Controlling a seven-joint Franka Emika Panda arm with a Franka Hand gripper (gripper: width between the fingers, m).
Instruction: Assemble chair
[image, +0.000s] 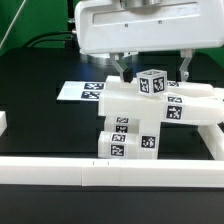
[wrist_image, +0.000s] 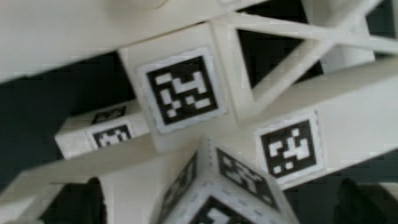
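The chair parts (image: 140, 120) are white blocks with black-and-white tags, gathered in a stack at the table's middle. A small tagged leg block (image: 152, 82) stands on top of them. My gripper (image: 155, 72) hangs right over it, one finger on each side with gaps showing, so it is open. In the wrist view the X-braced frame (wrist_image: 311, 45) and tagged blocks (wrist_image: 178, 90) fill the picture. The leg block's corner (wrist_image: 231, 190) points up between my dark fingertips (wrist_image: 84, 200), and the gripper (wrist_image: 222, 200) straddles it.
The marker board (image: 82, 90) lies flat behind the stack on the exterior view's left. A long white border rail (image: 90, 170) runs along the front. Another rail (image: 214, 140) stands on the exterior view's right, close to the stack.
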